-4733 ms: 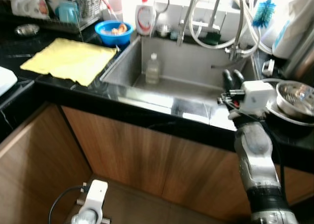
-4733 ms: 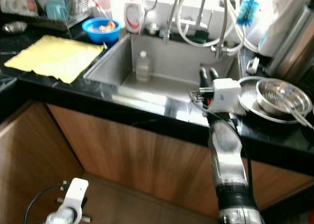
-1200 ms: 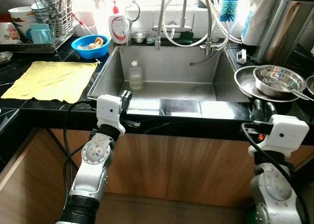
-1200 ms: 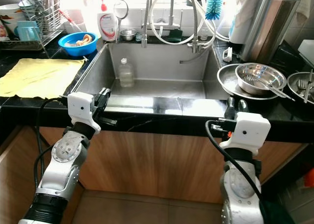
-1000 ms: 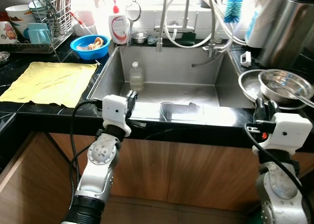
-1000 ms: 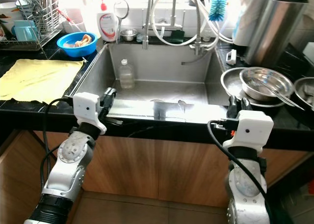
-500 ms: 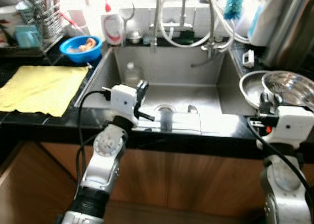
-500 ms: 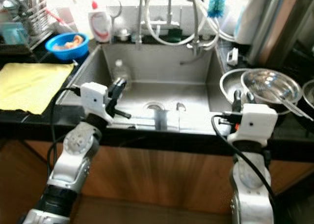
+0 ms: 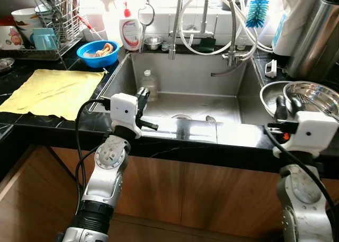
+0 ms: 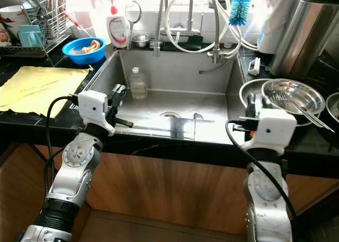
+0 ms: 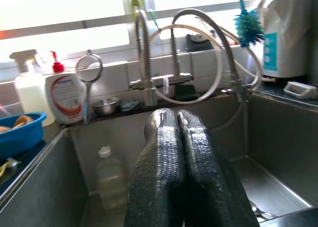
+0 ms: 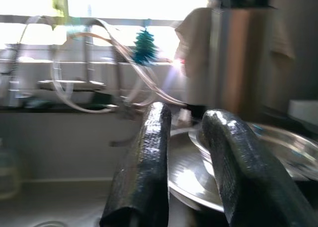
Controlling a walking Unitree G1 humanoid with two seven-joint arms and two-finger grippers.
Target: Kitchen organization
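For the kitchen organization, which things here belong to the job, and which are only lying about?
Likely for the job:
- plastic bottle in the sink
- steel bowl on the right counter
- left gripper, shut
- right gripper, open

Only lying about:
- yellow cloth
- blue bowl
- soap bottle
- blue brush

my fingers (image 11: 176, 177): glossy black | cloth (image 9: 53, 91): plain yellow | bowl (image 9: 97, 51): blue | bottle brush (image 9: 257, 11): turquoise bristles | sink (image 9: 233, 96): silver steel | counter (image 9: 32, 120): black, faint pale veining
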